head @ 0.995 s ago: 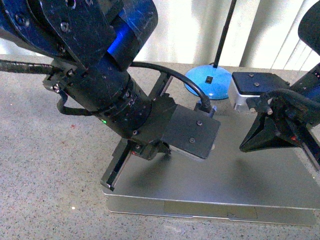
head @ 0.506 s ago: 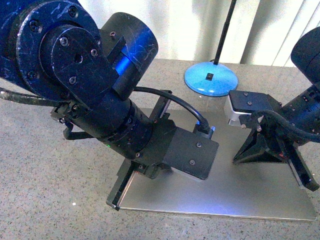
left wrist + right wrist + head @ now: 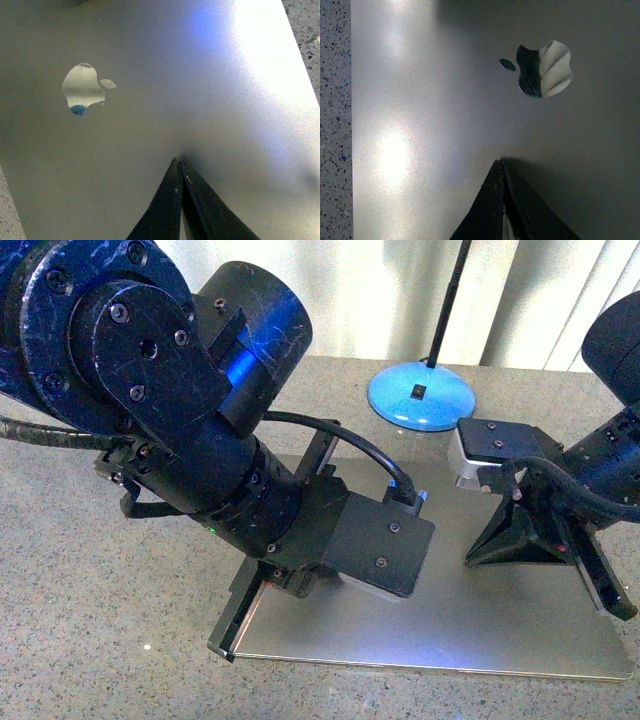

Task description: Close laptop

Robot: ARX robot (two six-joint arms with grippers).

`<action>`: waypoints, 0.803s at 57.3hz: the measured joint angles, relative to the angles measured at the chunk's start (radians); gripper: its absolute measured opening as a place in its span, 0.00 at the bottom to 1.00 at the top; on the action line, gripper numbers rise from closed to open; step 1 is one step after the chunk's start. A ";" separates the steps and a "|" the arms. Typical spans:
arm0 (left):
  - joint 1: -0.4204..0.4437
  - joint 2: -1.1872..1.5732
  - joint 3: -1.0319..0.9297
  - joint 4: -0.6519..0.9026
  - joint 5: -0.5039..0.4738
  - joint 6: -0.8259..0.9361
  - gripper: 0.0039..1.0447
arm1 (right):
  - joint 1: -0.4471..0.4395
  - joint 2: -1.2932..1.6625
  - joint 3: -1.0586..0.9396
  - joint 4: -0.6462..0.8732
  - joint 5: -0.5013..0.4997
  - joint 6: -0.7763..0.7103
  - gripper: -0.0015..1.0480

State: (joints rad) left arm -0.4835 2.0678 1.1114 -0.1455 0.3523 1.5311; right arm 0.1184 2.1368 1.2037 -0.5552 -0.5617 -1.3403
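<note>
Two tools, our left gripper (image 3: pixel 178 162) and right gripper (image 3: pixel 501 164), are pinched closed on nothing, tips on the laptop (image 3: pixel 470 625) lying flat beneath them, logo (image 3: pixel 82 90) between, we judge to spread the closing push.

Laptop (image 3: pixel 480 625) flat on table (image 3: pixel 80 640); lamp base (image 3: pixel 420 398) behind; left tool (image 3: pixel 179 160), right tool (image 3: pixel 501 161) above it.
</note>
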 joint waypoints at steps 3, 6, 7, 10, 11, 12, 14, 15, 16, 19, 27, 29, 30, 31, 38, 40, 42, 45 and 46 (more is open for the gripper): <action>0.002 -0.005 0.000 0.000 0.004 -0.009 0.03 | 0.002 -0.005 0.000 -0.003 -0.001 0.003 0.03; 0.006 -0.017 0.000 0.003 0.016 -0.023 0.03 | 0.002 -0.014 0.000 -0.008 -0.019 0.009 0.03; 0.008 -0.021 0.000 0.005 0.022 -0.027 0.03 | 0.003 -0.017 0.000 -0.009 -0.025 0.010 0.03; 0.013 -0.036 0.000 0.012 0.034 -0.047 0.03 | 0.004 -0.030 0.000 -0.005 -0.041 0.016 0.03; 0.014 -0.042 0.000 0.016 0.037 -0.053 0.03 | 0.005 -0.040 0.000 0.000 -0.050 0.020 0.03; 0.016 -0.050 0.000 0.020 0.041 -0.060 0.03 | 0.005 -0.047 0.000 0.002 -0.055 0.023 0.03; 0.022 -0.070 0.000 0.034 0.047 -0.076 0.03 | 0.005 -0.061 0.000 0.005 -0.066 0.024 0.03; 0.024 -0.077 0.000 0.040 0.051 -0.080 0.03 | 0.005 -0.069 0.000 0.006 -0.072 0.027 0.03; 0.026 -0.085 0.000 0.048 0.053 -0.086 0.03 | 0.005 -0.076 0.000 0.009 -0.078 0.030 0.03; 0.034 -0.110 0.000 0.071 0.066 -0.100 0.03 | 0.005 -0.112 0.000 0.027 -0.104 0.043 0.03; 0.069 -0.211 -0.017 0.126 0.116 -0.160 0.03 | 0.003 -0.208 -0.016 0.100 -0.165 0.079 0.03; 0.084 -0.244 -0.031 0.148 0.123 -0.181 0.03 | 0.000 -0.241 -0.032 0.137 -0.188 0.099 0.03; 0.089 -0.256 -0.038 0.155 0.126 -0.188 0.03 | -0.002 -0.253 -0.038 0.150 -0.195 0.105 0.03; 0.094 -0.267 -0.044 0.162 0.129 -0.196 0.03 | -0.005 -0.275 -0.051 0.172 -0.206 0.112 0.03; 0.169 -0.395 -0.134 0.241 0.155 -0.287 0.03 | -0.029 -0.374 -0.126 0.298 -0.237 0.171 0.03; 0.193 -0.430 -0.159 0.266 0.166 -0.309 0.03 | -0.037 -0.398 -0.146 0.330 -0.249 0.189 0.03; 0.220 -0.463 -0.186 0.291 0.183 -0.339 0.03 | -0.045 -0.419 -0.166 0.364 -0.251 0.214 0.03; 0.266 -0.521 -0.230 0.333 0.209 -0.393 0.03 | -0.055 -0.451 -0.203 0.433 -0.232 0.252 0.03; 0.274 -0.531 -0.239 0.340 0.210 -0.404 0.03 | -0.056 -0.457 -0.210 0.446 -0.229 0.263 0.03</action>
State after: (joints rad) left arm -0.2092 1.5368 0.8722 0.1947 0.5621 1.1275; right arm 0.0620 1.6798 0.9939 -0.1093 -0.7910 -1.0771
